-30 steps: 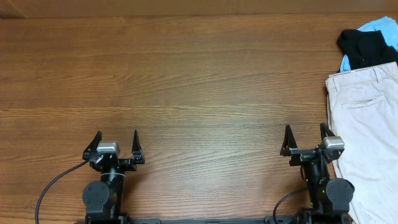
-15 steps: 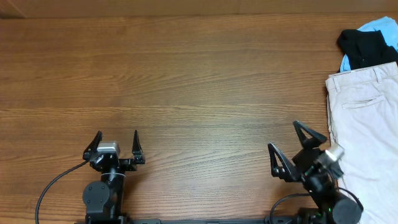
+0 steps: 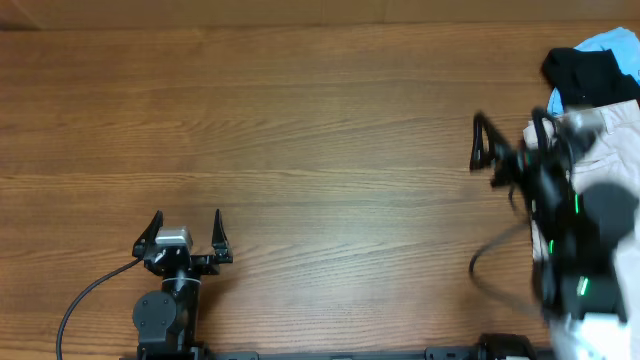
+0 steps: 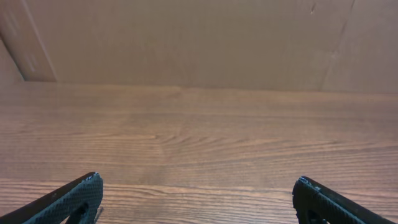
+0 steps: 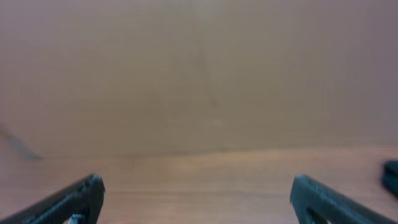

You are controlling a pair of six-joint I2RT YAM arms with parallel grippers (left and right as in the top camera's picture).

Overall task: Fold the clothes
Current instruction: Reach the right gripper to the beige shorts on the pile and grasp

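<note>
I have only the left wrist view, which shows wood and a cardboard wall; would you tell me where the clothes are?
Observer: The clothes lie at the right edge of the table, partly hidden under the right arm.
Operator: Thank you. How does the right end effector stand?
Observer: The right end effector is open, just left of the waistband, though it is blurred.
Operator: Is anything else beside the clothes?
Observer: A black garment and a light blue garment lie bunched just beyond the waistband.

Clothes on the table, far right (right hand beside)
</note>
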